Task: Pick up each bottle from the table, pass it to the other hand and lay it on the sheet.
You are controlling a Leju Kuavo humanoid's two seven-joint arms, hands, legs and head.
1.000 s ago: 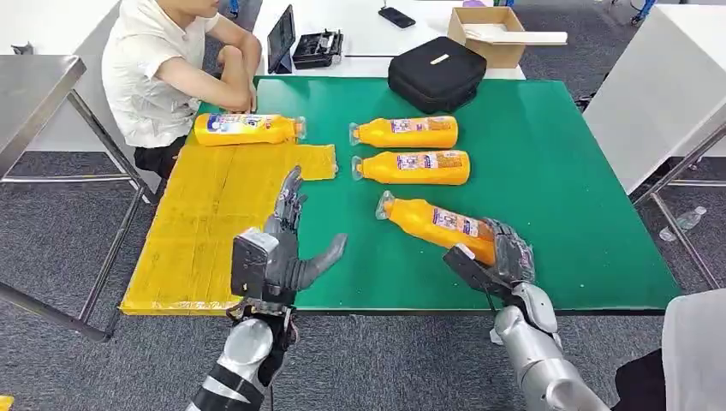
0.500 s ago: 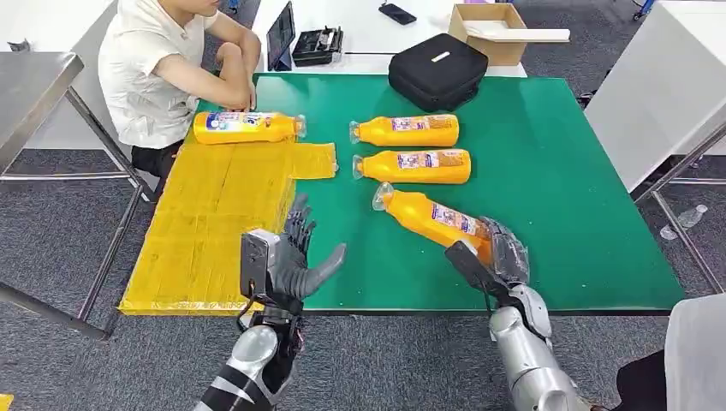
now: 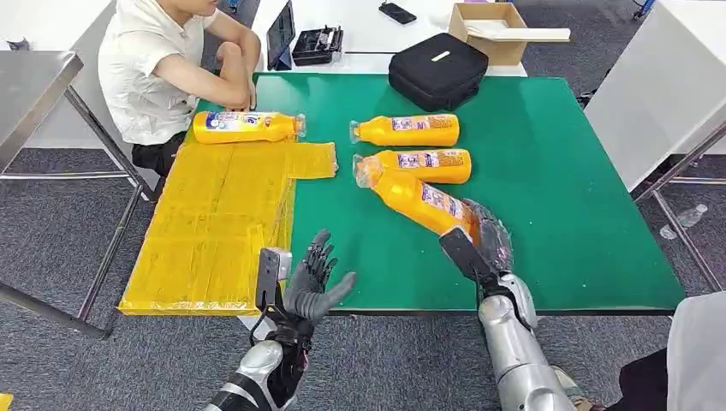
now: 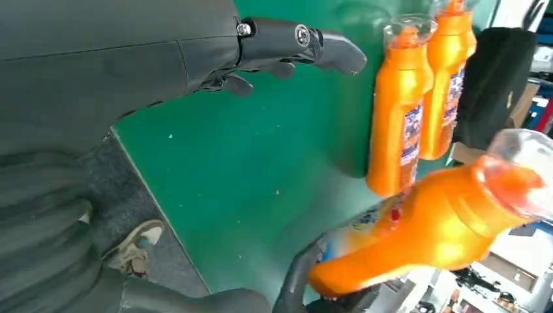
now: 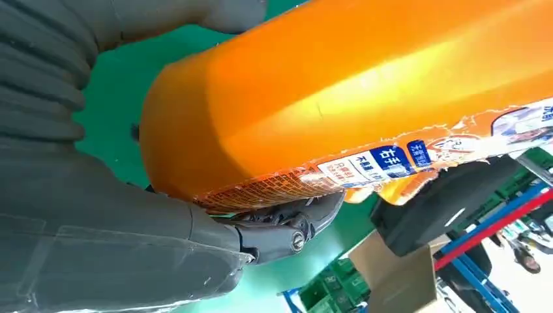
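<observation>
While your right hand [image 3: 479, 244] grips the base of an orange bottle [image 3: 415, 195], the bottle tilts above the green table [image 3: 556, 188], its clear cap pointing toward 11 o'clock and overlapping the cap end of a second bottle [image 3: 424, 161] lying on the green surface. You see the same grip in the right wrist view, where the thumb and fingers wrap the bottle's lower end by the label. Your left hand [image 3: 312, 282] hovers at the table's near edge, about 6 o'clock on the table, holding nothing, fingers spread apart and pointing up. From the held bottle, a third bottle [image 3: 404, 131] lies at 12 o'clock, parallel to the second one and just beyond it. A fourth bottle [image 3: 246, 127] rests across the far end of the yellow sheet [image 3: 214, 223], at 10 o'clock. A person [image 3: 163, 73] in a white shirt sits at the table's far left corner, arms near that bottle. A black case [image 3: 437, 73] sits at the far edge.
</observation>
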